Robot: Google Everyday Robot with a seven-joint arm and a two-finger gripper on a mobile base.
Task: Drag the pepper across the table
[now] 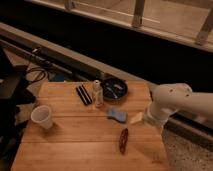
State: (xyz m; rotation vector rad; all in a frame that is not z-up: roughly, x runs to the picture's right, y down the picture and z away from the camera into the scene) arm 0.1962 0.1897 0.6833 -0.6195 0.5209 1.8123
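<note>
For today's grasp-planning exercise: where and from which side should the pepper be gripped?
Grip the pepper mid-length from above, jaws across its slim width: it lies flat on the table, sides clear. The gripper hangs just beyond it, near the right edge.

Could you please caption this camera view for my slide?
Pepper lies on the wooden table; the gripper hovers beside the blue sponge.

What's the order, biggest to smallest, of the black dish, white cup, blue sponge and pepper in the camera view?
1. black dish and white cup: too alike to rank; the cup sits nearer.
2. blue sponge.
3. pepper: as long, much slimmer.
The hand hangs just right of the sponge.
</note>
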